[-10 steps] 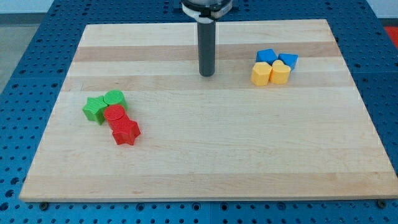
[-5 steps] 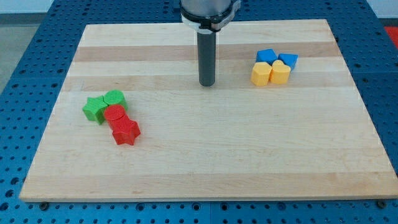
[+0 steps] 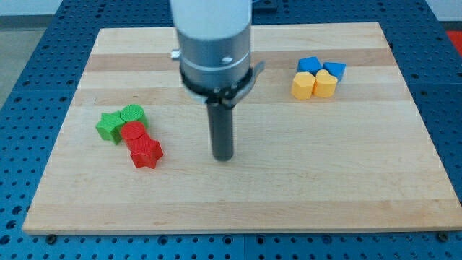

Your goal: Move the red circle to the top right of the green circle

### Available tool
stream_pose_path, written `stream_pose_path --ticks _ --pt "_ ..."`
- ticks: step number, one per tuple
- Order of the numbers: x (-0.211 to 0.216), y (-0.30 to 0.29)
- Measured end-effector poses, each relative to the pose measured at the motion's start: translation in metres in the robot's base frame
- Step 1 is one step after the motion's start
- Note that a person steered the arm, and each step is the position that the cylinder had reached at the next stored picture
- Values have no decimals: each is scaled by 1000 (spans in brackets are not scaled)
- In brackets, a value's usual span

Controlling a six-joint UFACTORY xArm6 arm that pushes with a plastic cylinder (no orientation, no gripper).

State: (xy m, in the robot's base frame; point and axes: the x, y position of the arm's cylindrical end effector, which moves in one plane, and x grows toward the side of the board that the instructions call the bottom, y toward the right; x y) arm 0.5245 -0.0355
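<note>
Two green blocks (image 3: 120, 121), two red blocks (image 3: 140, 144), two blue blocks (image 3: 321, 67), two yellow blocks (image 3: 313, 84), one wooden board (image 3: 303, 166).

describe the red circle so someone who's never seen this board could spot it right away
Go to the cluster of four blocks near the left edge of the wooden board, well left of my tip. The red circle sits mid-cluster, touching the green circle above and the red star below. It is the only round red block.
</note>
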Motion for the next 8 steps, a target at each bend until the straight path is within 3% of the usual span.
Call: stream_pose_path --ticks 1,2,3,4,8 --pt "52 -26" --pt "72 -78" --pt "58 -145" --pt "12 -164" --pt "-97 -46"
